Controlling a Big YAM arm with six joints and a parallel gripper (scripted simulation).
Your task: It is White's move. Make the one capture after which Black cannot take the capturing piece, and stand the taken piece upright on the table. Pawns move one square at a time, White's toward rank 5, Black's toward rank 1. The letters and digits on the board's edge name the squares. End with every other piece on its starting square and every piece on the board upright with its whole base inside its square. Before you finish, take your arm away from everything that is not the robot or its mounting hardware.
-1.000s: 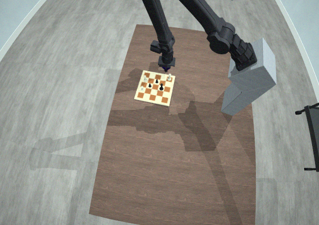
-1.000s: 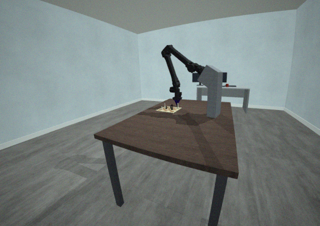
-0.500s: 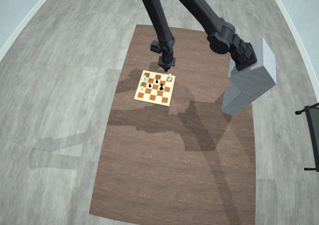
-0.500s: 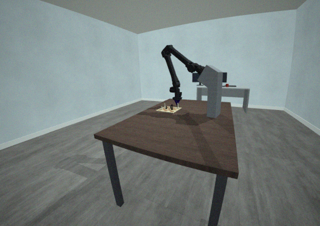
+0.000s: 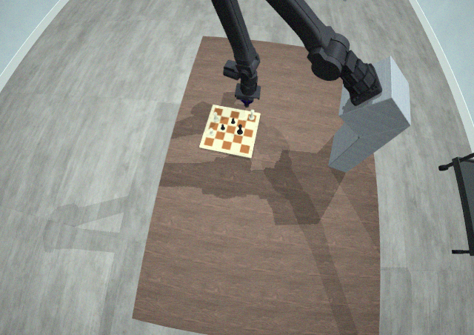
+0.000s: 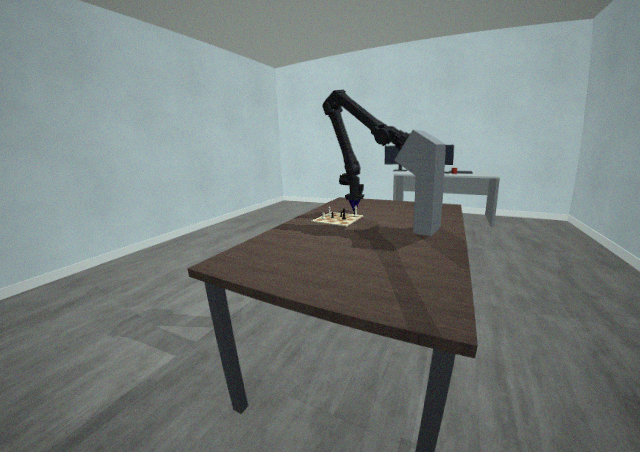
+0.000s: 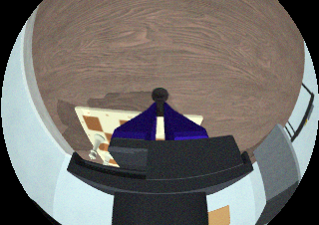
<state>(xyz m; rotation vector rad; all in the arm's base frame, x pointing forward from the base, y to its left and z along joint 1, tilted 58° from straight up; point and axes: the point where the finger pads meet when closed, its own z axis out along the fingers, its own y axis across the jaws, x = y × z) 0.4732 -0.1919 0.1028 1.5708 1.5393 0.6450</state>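
Note:
The small chessboard (image 5: 229, 130) lies on the brown table, toward its far end. On it stand three white pieces (image 5: 251, 114), (image 5: 216, 118), (image 5: 211, 132) and three black pieces (image 5: 232, 121), (image 5: 222, 127), (image 5: 240, 130), all upright. My gripper (image 5: 246, 102) hangs low just beyond the board's far edge, over bare table. In the wrist view its blue fingers are shut on a small black piece with a round base (image 7: 159, 94), which sticks out past the fingertips. The board's corner (image 7: 100, 132) shows behind the fingers. In the exterior view the gripper (image 6: 354, 207) is at the board's far side.
The grey arm pedestal (image 5: 369, 121) stands on the table to the right of the board. A black stand (image 5: 465, 204) is on the floor at the far right. A grey desk (image 6: 447, 183) stands by the back wall.

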